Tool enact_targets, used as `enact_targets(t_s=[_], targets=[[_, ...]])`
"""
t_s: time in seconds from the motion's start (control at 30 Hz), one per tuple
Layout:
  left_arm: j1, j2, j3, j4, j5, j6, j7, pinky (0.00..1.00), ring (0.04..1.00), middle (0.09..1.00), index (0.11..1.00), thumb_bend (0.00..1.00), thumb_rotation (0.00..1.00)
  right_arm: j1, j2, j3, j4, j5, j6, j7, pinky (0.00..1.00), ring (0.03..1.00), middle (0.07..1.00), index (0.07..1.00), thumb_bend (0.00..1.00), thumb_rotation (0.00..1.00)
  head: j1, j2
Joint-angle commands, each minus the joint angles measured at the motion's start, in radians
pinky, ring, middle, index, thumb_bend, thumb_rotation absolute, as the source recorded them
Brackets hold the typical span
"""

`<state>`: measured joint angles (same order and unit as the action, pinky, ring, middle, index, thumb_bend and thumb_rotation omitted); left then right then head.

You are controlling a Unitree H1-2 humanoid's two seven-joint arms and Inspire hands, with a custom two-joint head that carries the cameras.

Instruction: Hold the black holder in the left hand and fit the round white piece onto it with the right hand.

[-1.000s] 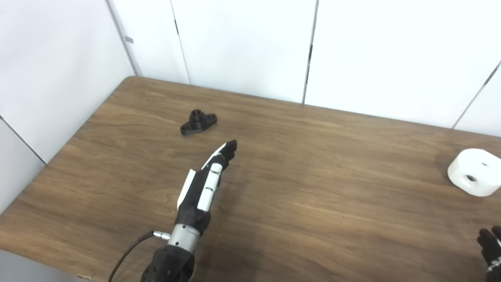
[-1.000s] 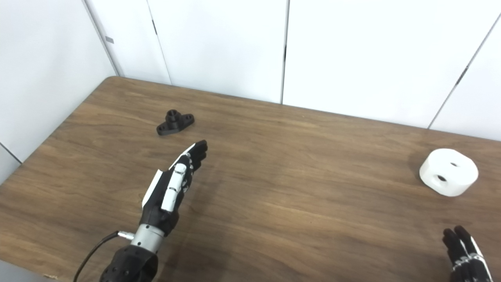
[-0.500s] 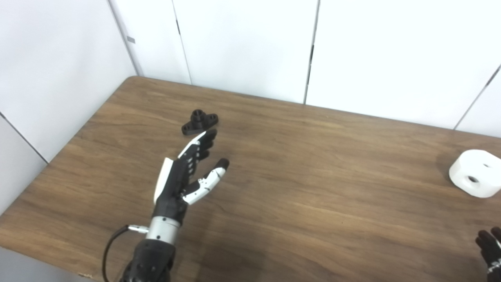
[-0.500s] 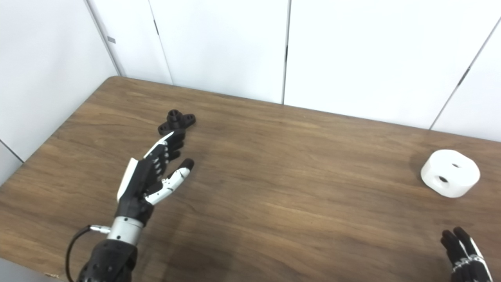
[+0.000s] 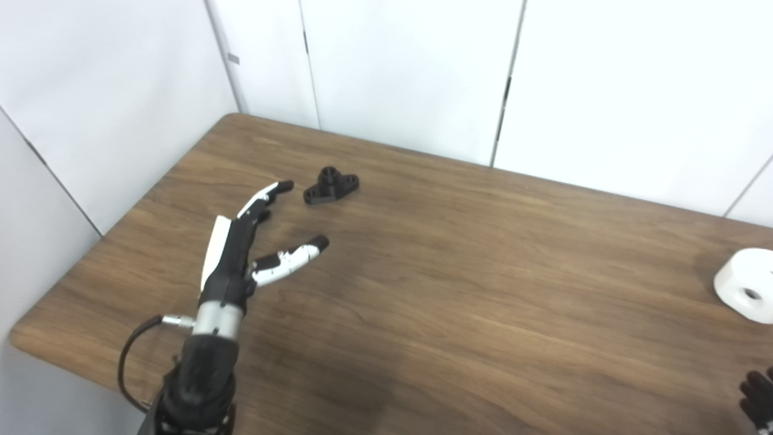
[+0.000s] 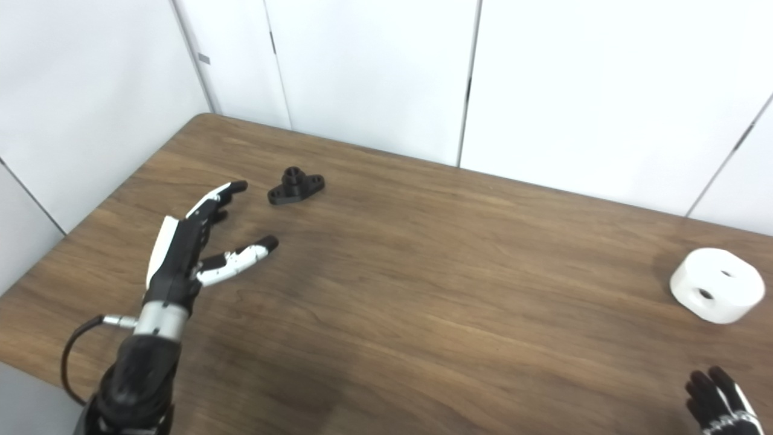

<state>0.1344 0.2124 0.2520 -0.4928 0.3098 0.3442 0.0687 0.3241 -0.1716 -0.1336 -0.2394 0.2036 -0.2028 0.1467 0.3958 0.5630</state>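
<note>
Table (image 6: 423, 314): brown wood-grain top with rounded corners, standing against white wall panels (image 6: 362, 66).
Black holder (image 6: 296, 185): lay flat on the table toward the far left corner, its short round stub pointing up between 2 flanges; nothing touched it.
Left hand (image 6: 187, 241): hovered over the table's left part, near the left edge, fingers stretched out and thumb spread wide, grasping nothing; its fingertips (image 6: 237, 186) were just beside the holder, on its left, with a gap between them.
Round white piece (image 6: 717, 293): sat on the table near the right edge, well apart from the holder, with 2 dark holes showing, 1 on top and 1 in its side.
Right hand (image 6: 718, 406): only dark fingertips showed at the table's near right corner, holding nothing visible; whether released or clenched, cannot tell.
Cable (image 6: 81, 353): black, looped from the left wrist.
</note>
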Motion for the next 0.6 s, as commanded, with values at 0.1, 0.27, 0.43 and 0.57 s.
enact_targets(t_s=[0.1,0.27,0.43,0.57], targets=[[-0.073,0.059,0.003,0.040,0.101,0.036,0.018,1.00,0.999,0.943,0.854,0.84,0.28,-0.002,0.008,0.002,0.005,0.014,-0.040,0.004,0.94,0.906,0.886,0.892,0.67,0.95,-0.003,0.002],[-0.125,0.099,-0.009,0.119,0.147,0.029,0.021,1.00,1.000,0.932,0.845,0.83,0.31,-0.001,0.011,0.005,-0.002,0.010,-0.036,0.000,0.94,0.899,0.882,0.893,0.67,0.95,-0.007,0.004],[-0.183,0.131,-0.034,0.199,0.186,0.020,0.027,0.96,0.981,0.923,0.835,0.85,0.33,0.004,0.013,0.008,-0.011,0.009,-0.031,0.000,0.95,0.900,0.885,0.895,0.67,0.95,-0.012,0.007],[-0.255,0.147,-0.054,0.279,0.200,0.034,0.024,0.93,0.968,0.925,0.824,0.87,0.31,0.005,0.017,0.009,-0.010,0.010,-0.037,-0.001,0.96,0.902,0.879,0.891,0.68,0.94,-0.017,0.008]])
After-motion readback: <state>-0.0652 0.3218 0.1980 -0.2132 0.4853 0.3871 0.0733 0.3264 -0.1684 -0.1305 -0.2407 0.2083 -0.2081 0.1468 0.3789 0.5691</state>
